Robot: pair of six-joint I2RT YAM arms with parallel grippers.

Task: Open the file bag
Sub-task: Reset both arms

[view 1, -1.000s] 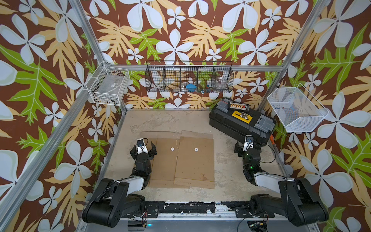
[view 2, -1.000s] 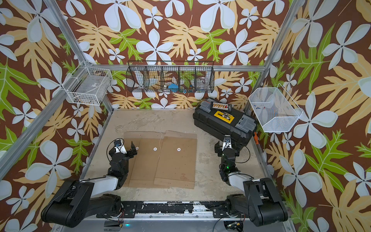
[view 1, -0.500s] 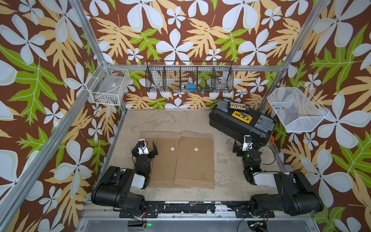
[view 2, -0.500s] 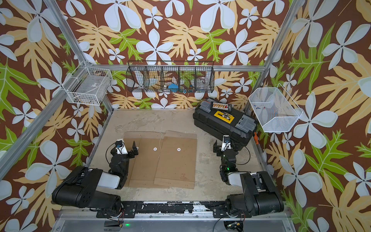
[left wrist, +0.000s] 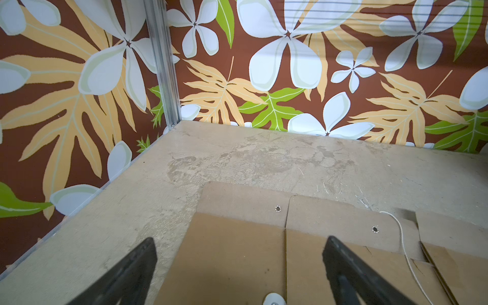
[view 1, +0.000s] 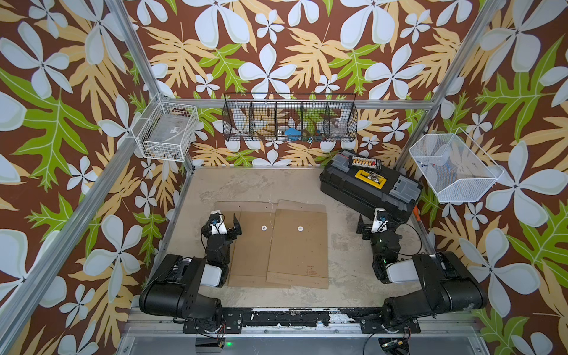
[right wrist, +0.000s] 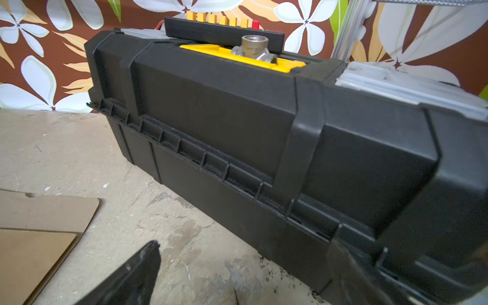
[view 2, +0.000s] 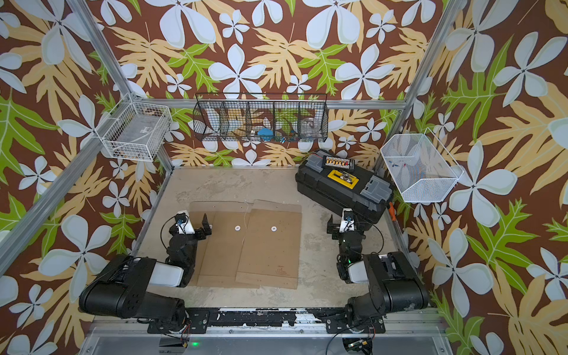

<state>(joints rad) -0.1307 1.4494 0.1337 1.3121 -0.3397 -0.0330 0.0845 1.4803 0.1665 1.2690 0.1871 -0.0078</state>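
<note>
You have a worn beige counter (view 1: 261, 184) with grey blotches. Two flat envelopes lie side by side in its middle. The left brown kraft-paper file bag (view 1: 252, 255) is partly under the right brown kraft-paper file bag (view 1: 299, 246). Each shows a round white button, with flaps laid flat toward the back wall. A thin white string (view 1: 270, 215) runs along their overlap. A black plastic toolbox (view 1: 362, 196) sits angled in the far right corner.

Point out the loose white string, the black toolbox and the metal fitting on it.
white string (left wrist: 404, 245): left wrist view, its mid-length stretch.
black toolbox (view 1: 362, 193): in a top view, the sloped lid face.
metal fitting (right wrist: 254, 43): right wrist view, its upright neck.
</note>
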